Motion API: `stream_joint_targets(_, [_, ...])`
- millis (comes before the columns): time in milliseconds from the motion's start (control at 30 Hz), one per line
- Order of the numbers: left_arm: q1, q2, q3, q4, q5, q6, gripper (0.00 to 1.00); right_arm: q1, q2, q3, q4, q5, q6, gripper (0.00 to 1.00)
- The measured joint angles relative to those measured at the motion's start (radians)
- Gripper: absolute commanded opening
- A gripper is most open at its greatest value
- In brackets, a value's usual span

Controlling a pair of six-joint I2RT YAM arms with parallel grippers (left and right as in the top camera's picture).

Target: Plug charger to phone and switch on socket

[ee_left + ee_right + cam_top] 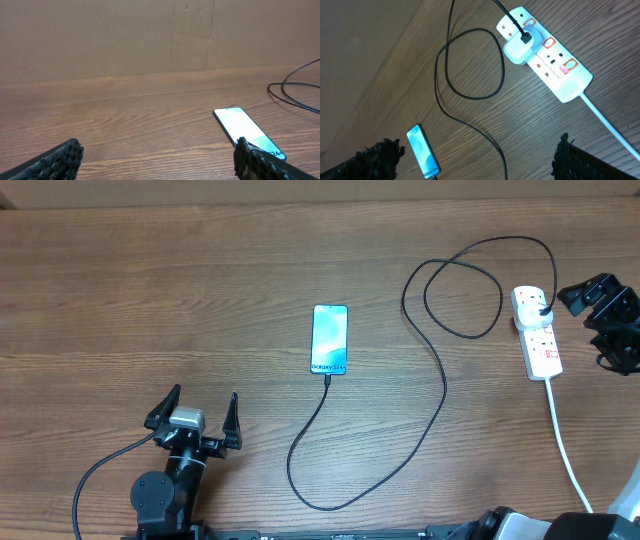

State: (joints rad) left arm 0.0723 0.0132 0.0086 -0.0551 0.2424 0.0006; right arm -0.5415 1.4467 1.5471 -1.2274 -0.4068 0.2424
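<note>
The phone (330, 339) lies flat mid-table with its cyan screen lit; it also shows in the left wrist view (245, 130) and the right wrist view (423, 152). The thin black charger cable (440, 395) runs from the phone's near end, loops, and ends at a plug seated in the white socket strip (541, 345) at the right. In the right wrist view the plug (520, 46) sits in the strip (560, 75). My left gripper (194, 420) is open and empty, near the front left. My right gripper (600, 305) is open beside the strip's far end.
The strip's thick white cord (565, 445) runs toward the front right edge. The black cable loop (462, 298) lies left of the strip. A brown wall (150, 35) backs the wooden table.
</note>
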Motion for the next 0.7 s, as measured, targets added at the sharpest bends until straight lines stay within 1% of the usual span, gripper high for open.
stream_joint_targets(700, [0.000,0.000,0.000,0.000,0.000,0.000,1.00,0.000,0.000,0.000,0.000,0.022,-0.001,1.00])
